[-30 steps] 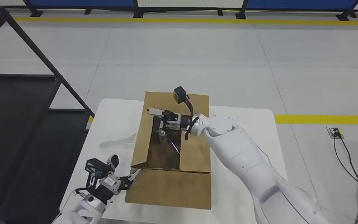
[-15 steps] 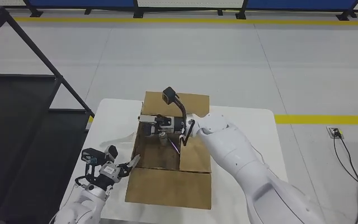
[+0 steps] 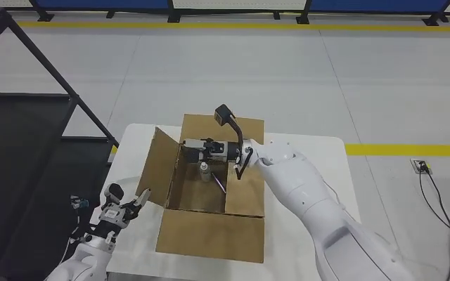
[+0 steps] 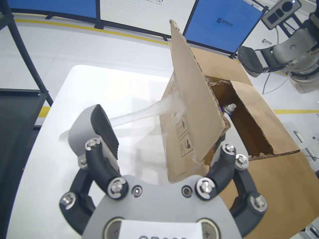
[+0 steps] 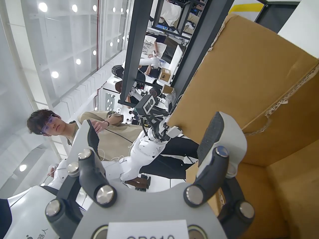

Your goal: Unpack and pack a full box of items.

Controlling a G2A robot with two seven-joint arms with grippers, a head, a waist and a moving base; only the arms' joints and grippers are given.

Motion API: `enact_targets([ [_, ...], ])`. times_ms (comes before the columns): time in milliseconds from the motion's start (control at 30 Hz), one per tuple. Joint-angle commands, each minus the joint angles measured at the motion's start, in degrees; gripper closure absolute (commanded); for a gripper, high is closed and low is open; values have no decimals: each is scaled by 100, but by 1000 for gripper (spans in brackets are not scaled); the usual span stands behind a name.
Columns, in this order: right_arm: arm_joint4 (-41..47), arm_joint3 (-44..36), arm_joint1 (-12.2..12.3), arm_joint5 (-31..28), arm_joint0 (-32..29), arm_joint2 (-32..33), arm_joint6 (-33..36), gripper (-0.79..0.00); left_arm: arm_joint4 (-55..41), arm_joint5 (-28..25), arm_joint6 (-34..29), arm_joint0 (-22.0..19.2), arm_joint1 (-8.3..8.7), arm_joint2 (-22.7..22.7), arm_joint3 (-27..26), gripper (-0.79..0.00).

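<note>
Left hand (image 4: 162,138) is open, fingers spread either side of the raised side flap (image 4: 197,95) of the cardboard box (image 3: 211,235). Right hand (image 5: 152,138) is open too, at the box's far rim. Box sits mid-bench (image 3: 140,147), flaps open, a small white-capped bottle (image 3: 204,171) inside.

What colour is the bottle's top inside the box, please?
The bottle's top is white, clearest in the left wrist view.
</note>
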Motion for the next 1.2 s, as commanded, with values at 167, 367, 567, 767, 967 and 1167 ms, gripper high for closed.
enact_targets([
  [167, -142, -356, 269, -168, -165, 194, -168, -785, -149, -26, -260, -93, 21, -221, 415, -785],
  [367, -499, -791, 525, -421, -372, 261, -420, -785, 56, 77, -319, -263, 23, -162, 889, -785],
  [567, -480, -1148, 749, -401, -552, 401, -400, -785, 113, 55, -415, -483, 18, -28, 1364, -785],
  [767, -514, -1368, 866, -386, -649, 431, -385, -785, 137, 37, -421, -608, 16, 27, 1576, -785],
  [967, -467, -1459, 944, -381, -704, 468, -380, -785, 94, -63, -213, -401, 24, -139, 1096, -785],
  [1167, -507, -1555, 1036, -409, -785, 500, -409, -785, 193, -8, 93, -20, 25, -393, 218, -785],
])
